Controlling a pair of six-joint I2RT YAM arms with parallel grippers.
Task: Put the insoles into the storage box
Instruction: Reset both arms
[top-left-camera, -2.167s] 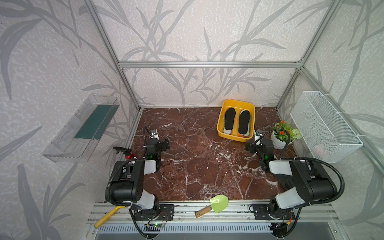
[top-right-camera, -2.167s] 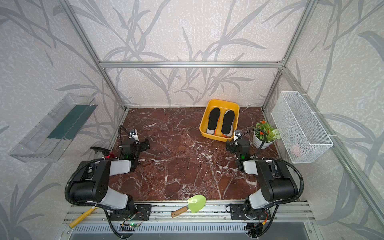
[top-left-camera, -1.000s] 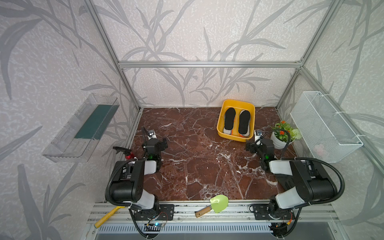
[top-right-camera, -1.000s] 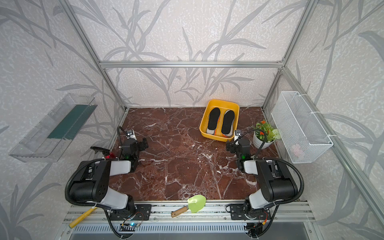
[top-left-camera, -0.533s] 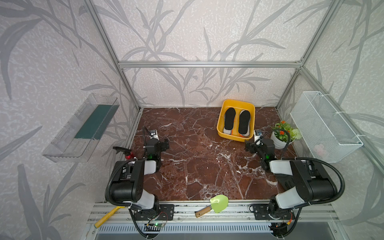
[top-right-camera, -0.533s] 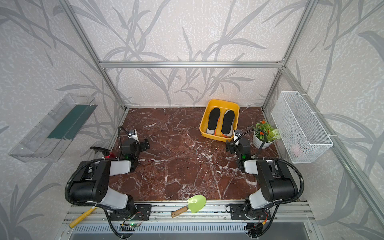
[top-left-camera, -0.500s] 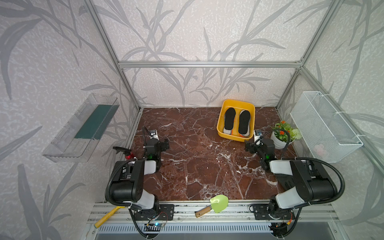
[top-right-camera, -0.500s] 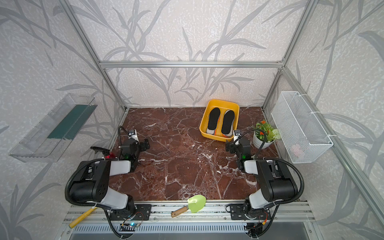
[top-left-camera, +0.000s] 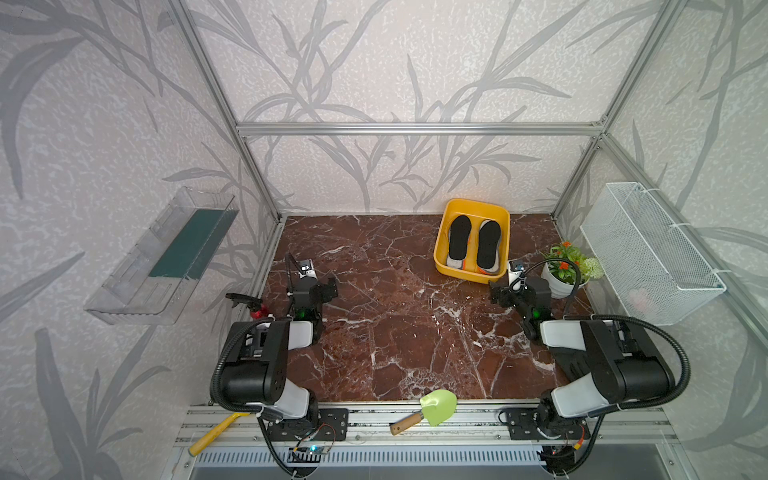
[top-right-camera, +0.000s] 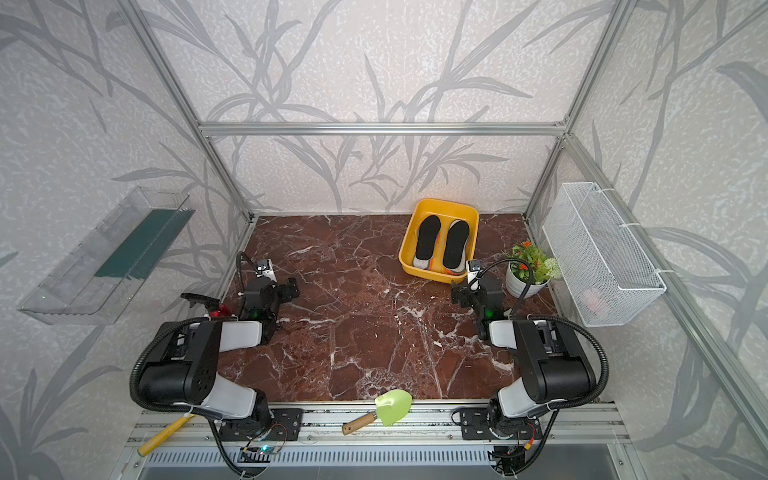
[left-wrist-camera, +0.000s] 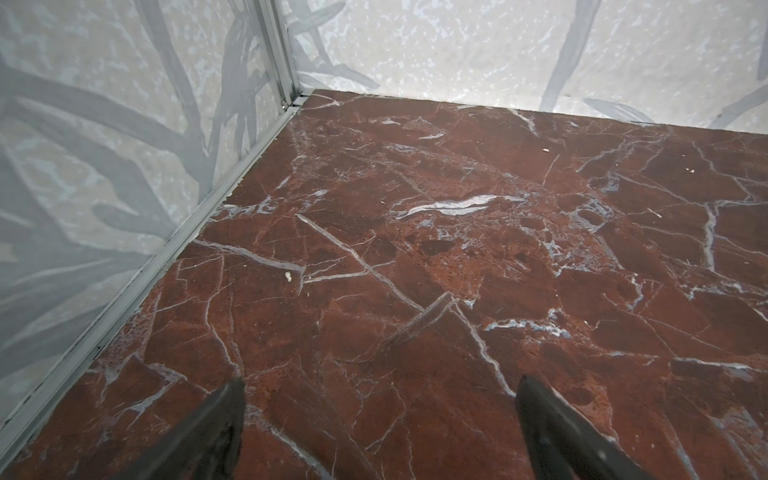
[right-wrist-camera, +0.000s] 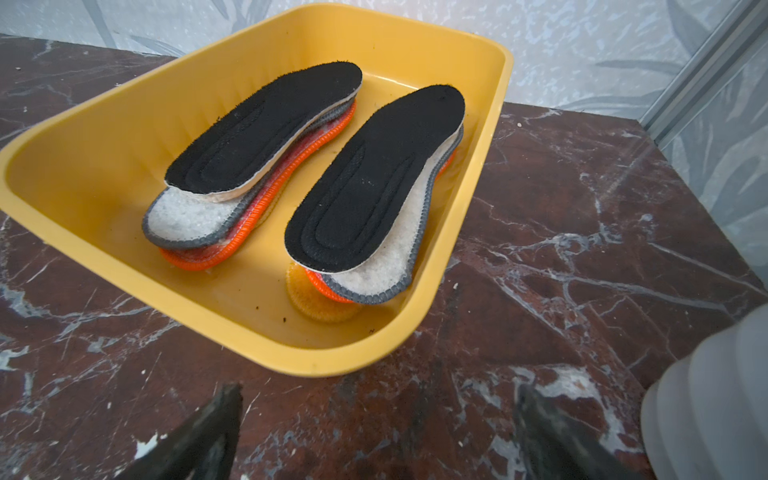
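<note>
far left wall: clear wall bin (top-left-camera: 160, 259), dark green slab inside it. next, the left gripper (left-wrist-camera: 378, 401) sits low over the bare marble table (left-wrist-camera: 415, 228), close to the left wall rail, jaws spread wide with nothing between them. a small red-and-black item (top-left-camera: 251, 305) is just beside the left arm; can't tell what it is. on the front rail, a yellow-handled tool (top-left-camera: 214, 430) lies by the left arm's base and a green trowel (top-left-camera: 434, 409) lies around the middle.

right of centre at the back of the table: the storage box (top-left-camera: 473, 205), near the back wall. the insoles (right-wrist-camera: 374, 178) lie inside it in two side-by-side stacks, black on top, grey felt under that, orange-rimmed below; a yellow edge peeks out at the bottom of one stack.

the right gripper (right-wrist-camera: 378, 405) is just in front of the box's near rim, facing it, not touching, jaws wide and empty. a potted plant (top-left-camera: 567, 272) stands just beside it on the right. right wall: white mesh basket (top-left-camera: 648, 249), something pale in its near corner.
</note>
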